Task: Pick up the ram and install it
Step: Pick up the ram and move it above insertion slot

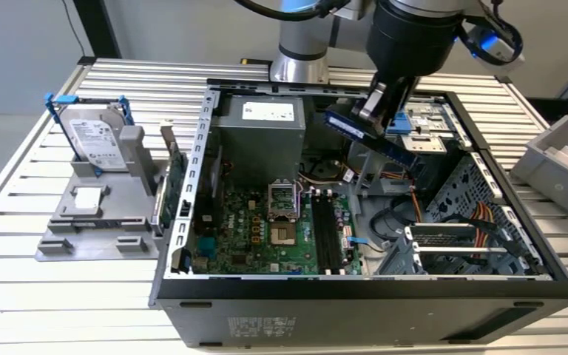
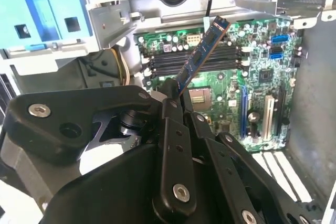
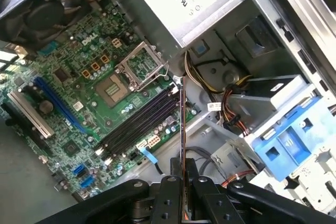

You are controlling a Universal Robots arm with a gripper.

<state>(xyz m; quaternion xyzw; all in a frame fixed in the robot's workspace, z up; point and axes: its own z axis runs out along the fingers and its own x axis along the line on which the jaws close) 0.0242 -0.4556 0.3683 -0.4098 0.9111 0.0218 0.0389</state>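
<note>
Above the far right part of the open computer case (image 1: pixel 363 285), as the exterior view shows it: one gripper (image 1: pixel 375 112), fingers clamped on the ram (image 1: pixel 387 144).

Item held: ram, a blue stick, gripped by its flat faces near the middle. It slopes down toward the exterior view's right. It is airborne, touching nothing else. In the second wrist view the ram (image 2: pixel 202 51) juts out from the gripper (image 2: pixel 173 95) over the board. In the first wrist view it (image 3: pixel 182 124) shows edge-on, rising from the gripper (image 3: pixel 182 179).

Destination: memory slots (image 1: pixel 325 233), black, empty, running near to far just right of the processor socket (image 1: pixel 282 198). The ram is well above them and to their far right.

Step in hand, as judged: carrying the stick to the slots. To do it well:
- level the stick, long edge parallel to a slot;
- keep clear of the cables (image 1: pixel 402 177) and the blue drive bracket (image 1: pixel 402 122) nearby;
- match notch to key; the latches' state probably cannot be settled from these views.

Arm pose: the wrist descends from above, beside the power supply (image 1: pixel 259 126), with the gripper pointing down and slightly tilted.

Also present: hard drive (image 1: pixel 95 137) standing on a grey fixture at the exterior view's left.
</note>
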